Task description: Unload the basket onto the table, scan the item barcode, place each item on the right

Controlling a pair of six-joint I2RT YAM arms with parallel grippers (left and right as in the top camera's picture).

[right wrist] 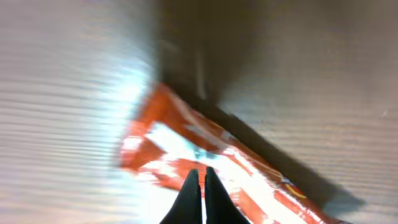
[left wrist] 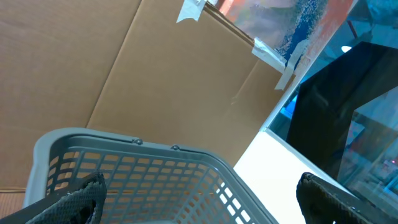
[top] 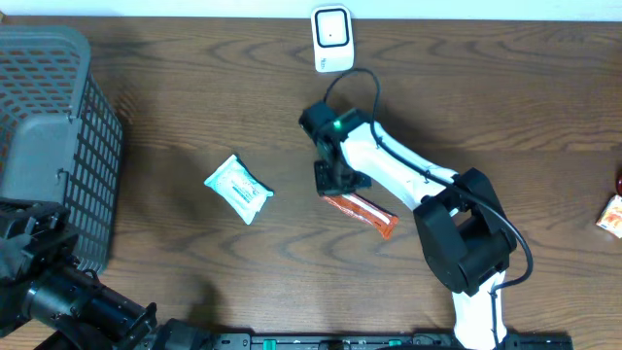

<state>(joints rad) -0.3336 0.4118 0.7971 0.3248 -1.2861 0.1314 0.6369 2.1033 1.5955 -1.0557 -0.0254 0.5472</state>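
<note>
Near the middle of the worktop (top: 194, 87) lies the orange packet (top: 364, 211), flat, with the right gripper (top: 340, 180) just over its left end. In the right wrist view its two fingers are pressed together, the tips above the wrapper. I cannot tell if they catch any film. To do this step well, I think the gripper should spread first, then take one short edge of the packet, so the printed face stays free for the white scanner (top: 332, 39) at the far edge. The way up to the scanner looks open. A white packet (top: 238, 189) lies well apart to the left, and beyond it the grey basket (top: 58, 146). The left gripper (left wrist: 208, 199) is spread wide and holds nothing beside that basket.
</note>
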